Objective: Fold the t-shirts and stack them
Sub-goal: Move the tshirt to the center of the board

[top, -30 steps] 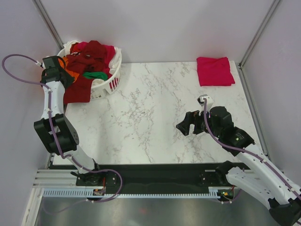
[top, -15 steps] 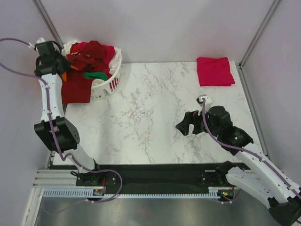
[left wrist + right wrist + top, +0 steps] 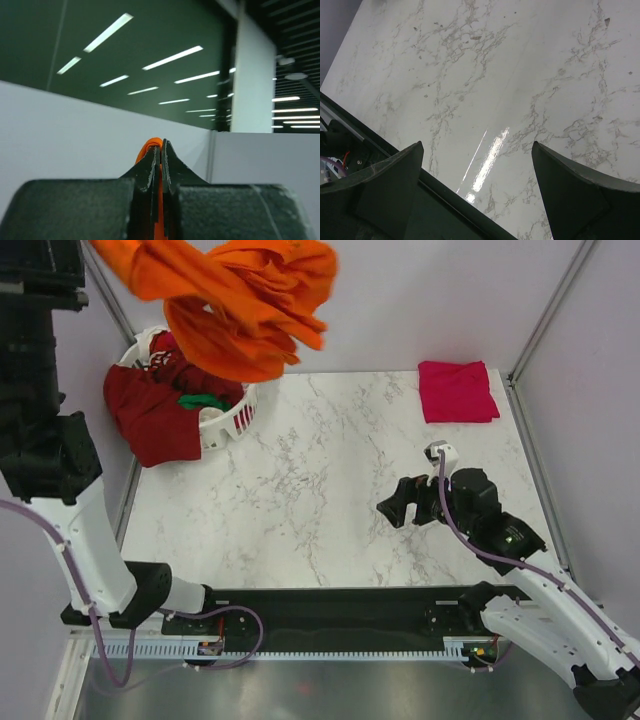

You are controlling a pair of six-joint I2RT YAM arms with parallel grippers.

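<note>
My left arm is raised high at the left, close to the camera. Its gripper is shut on the bright orange t-shirt, which hangs bunched in the air above the white basket; orange cloth shows between the jaws. In the top view the left gripper itself is out of frame. Dark red, crimson and green shirts fill the basket, and a dark red shirt drapes over its left rim. A folded magenta-pink t-shirt lies at the far right of the table. My right gripper is open and empty above the marble.
The marble table is walled by grey panels at the back and sides. A black rail runs along the near edge. The right wrist view shows marble and the table's near edge.
My left arm has swung up from the basket and lifted the orange t-shirt high out of it. The dark red shirt shifted on the basket's rim. The right arm has barely moved.
</note>
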